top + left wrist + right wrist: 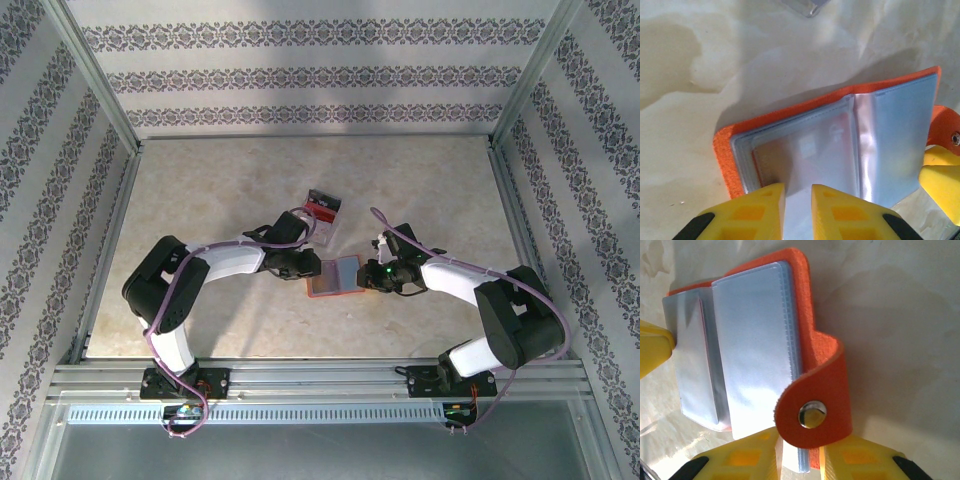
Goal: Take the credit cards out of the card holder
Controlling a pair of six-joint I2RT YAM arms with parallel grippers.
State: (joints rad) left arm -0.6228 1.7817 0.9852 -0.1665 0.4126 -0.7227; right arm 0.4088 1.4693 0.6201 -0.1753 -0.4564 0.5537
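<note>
**Inspector A:** Position and heading of the card holder (335,276)?

**Inspector B:** Centre of the worktop (200,200), lying open, pockets up. Its long axis runs left to right and the spine near to far. The snap tab (812,412) is at the right end, curled upward.

**A:** Materials?

**B:** Orange-red felt-like cover, glossy grey-blue plastic pockets (755,340), rounded tab with a metal stud (812,416).

**A:** Grippers?

**B:** The left gripper (797,192) is closed on a clear pocket leaf at the holder's left edge. The right gripper (800,445) is clamped on the right edge, just under the tab. Both have yellow fingers.

**A:** Surroundings?

**B:** Beige marbled worktop, with a clear plastic box (323,208) just beyond the holder. The walls (300,80) are papered in floral stripes.
</note>
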